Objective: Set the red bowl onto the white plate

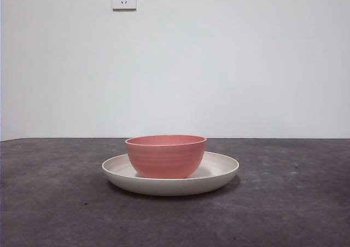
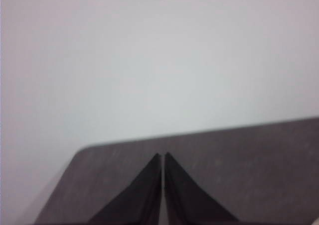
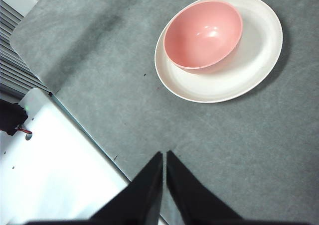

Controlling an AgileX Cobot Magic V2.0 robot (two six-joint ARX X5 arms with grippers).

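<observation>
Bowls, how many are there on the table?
1. The bowl sits upright in the plate, off-centre toward one side of it, with both grippers away from it. Nothing visible could hide another.

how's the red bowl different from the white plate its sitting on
The red bowl is salmon pink; the white plate is cream. The bowl is deep and narrow, the plate shallow and much wider. The bowl's wall has faint ridges; the plate looks plain. Both are round and upright, and the bowl is empty.
</observation>
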